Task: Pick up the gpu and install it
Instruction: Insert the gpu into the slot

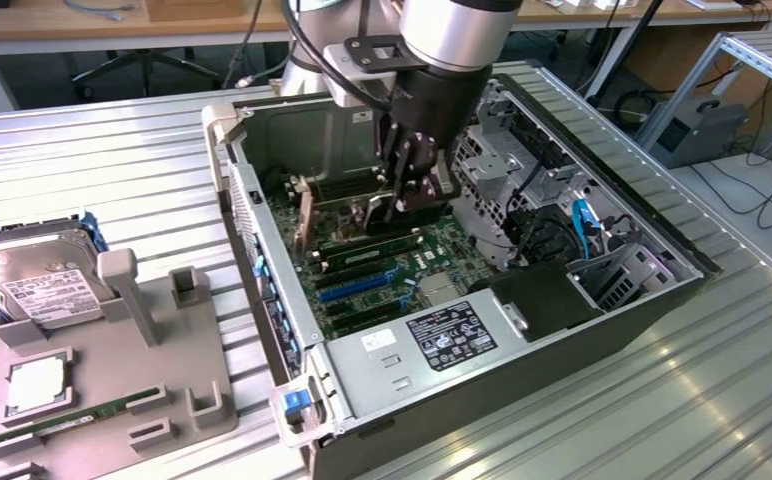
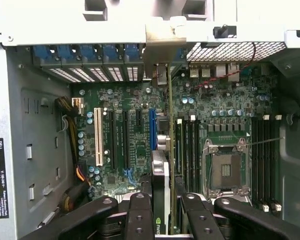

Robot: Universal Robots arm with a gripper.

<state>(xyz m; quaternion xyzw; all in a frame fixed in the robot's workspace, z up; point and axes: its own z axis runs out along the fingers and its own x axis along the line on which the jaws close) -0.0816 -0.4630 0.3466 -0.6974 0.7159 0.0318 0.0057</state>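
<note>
The gpu is seen edge-on in the wrist view, a thin dark card standing upright over the motherboard just beside the blue slot. Its silver bracket is still clear of the rear slot openings of the case. My gripper is shut on the card's near end, one black finger on each side. In the exterior view the gripper reaches down inside the open computer case, with the gpu under it. The card does not yet sit fully in a slot.
Inside the case are the power supply, a drive cage, the empty CPU socket and a white slot. On the exterior view's left, a grey fixture carries a hard drive, a CPU and a RAM stick.
</note>
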